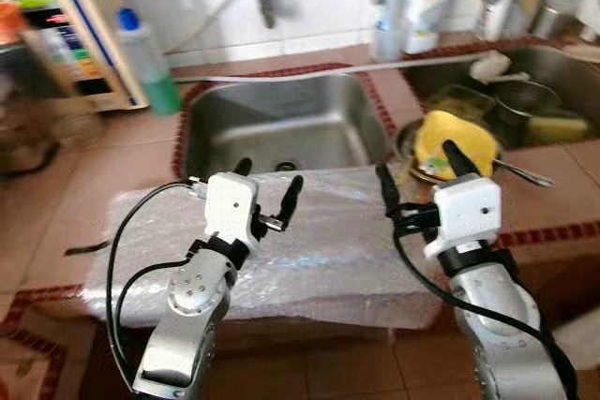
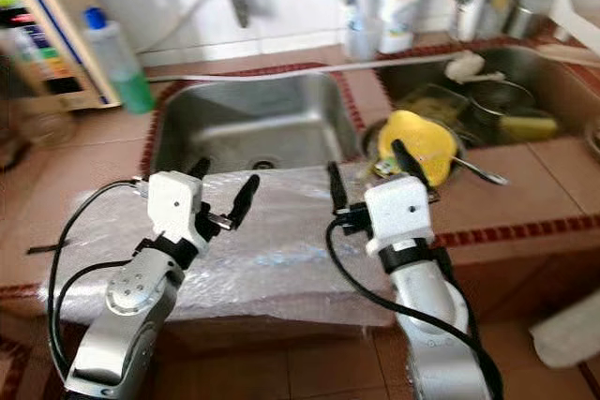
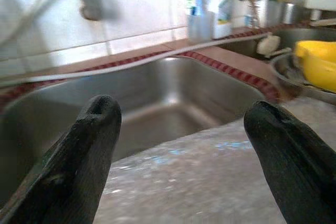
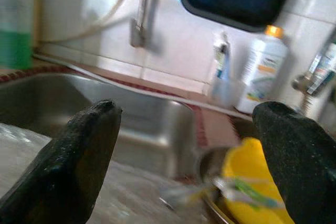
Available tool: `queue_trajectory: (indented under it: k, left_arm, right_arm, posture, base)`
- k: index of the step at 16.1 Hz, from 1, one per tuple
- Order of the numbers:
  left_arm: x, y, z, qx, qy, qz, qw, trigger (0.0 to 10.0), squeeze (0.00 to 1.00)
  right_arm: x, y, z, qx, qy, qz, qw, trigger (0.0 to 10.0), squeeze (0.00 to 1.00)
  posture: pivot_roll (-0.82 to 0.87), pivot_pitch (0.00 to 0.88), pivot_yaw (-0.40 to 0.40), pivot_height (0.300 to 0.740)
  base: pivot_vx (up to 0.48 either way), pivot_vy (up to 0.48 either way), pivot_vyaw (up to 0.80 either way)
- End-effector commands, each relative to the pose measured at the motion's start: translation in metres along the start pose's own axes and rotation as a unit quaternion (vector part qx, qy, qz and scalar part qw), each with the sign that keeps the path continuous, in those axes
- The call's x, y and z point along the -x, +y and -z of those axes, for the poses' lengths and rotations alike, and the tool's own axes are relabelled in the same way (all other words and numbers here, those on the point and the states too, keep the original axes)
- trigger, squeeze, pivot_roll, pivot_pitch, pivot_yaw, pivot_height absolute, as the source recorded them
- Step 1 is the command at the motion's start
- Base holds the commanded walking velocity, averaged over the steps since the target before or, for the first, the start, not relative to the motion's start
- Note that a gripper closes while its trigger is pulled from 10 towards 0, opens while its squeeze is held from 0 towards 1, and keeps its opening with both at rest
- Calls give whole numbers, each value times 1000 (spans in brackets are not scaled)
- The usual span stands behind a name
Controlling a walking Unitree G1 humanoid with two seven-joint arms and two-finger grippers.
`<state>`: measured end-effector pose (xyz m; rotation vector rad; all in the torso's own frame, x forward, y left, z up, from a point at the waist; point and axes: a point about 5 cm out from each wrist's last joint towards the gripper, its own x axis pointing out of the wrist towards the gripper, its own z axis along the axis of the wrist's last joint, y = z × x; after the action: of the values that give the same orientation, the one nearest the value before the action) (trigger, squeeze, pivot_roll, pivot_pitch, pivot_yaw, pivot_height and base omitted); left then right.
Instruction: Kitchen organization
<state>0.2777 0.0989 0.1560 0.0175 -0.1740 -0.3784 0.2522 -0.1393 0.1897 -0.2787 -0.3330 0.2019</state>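
Your wrapped slab (image 1: 319, 250) sits on the counter's front edge, under both spread grippers: left (image 1: 270, 185), right (image 1: 414, 161).

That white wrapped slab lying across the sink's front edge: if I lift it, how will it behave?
The slab looks like wrapped foam, so probably light and fairly stiff. Its shiny film may slip between the fingers. It overhangs the sink, so a push might tip it in. Both the left gripper and right gripper hover open above it.
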Motion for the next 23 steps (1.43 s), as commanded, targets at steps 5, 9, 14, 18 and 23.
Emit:
queue_trajectory:
  k: [5, 9, 14, 18, 23]
  left_arm:
    - [-4, -2, -22, 11, -42, 18, 999, 10000, 0]
    - [-2, -1, -21, 10, -41, 23, 999, 10000, 0]
    - [1, -3, -18, 11, -35, 27, 999, 10000, 0]
    - [2, -3, -17, 10, -32, 27, 999, 10000, 0]
    - [5, -2, -15, 12, -31, 22, 999, 10000, 0]
  right_arm:
    - [0, 0, -8, 13, -23, -4, 1000, 10000, 1000]
    - [1, 1, -7, 14, -23, -6, 1000, 10000, 1000]
    - [1, 2, -7, 15, -24, -11, 1000, 10000, 1000]
    - [2, 3, -7, 16, -26, -11, 999, 10000, 1000]
    - [2, 4, -7, 16, -25, -14, 999, 10000, 1000]
  posture:
    - [-264, 120, 123, 740]
    - [-262, 119, 123, 740]
    - [-260, 118, 121, 740]
    - [-262, 119, 120, 740]
    - [-258, 125, 120, 740]
  base:
    - [0, 0, 0]
    - [132, 0, 0]
    - [266, 0, 0]
    - [185, 0, 0]
    - [0, 0, 0]
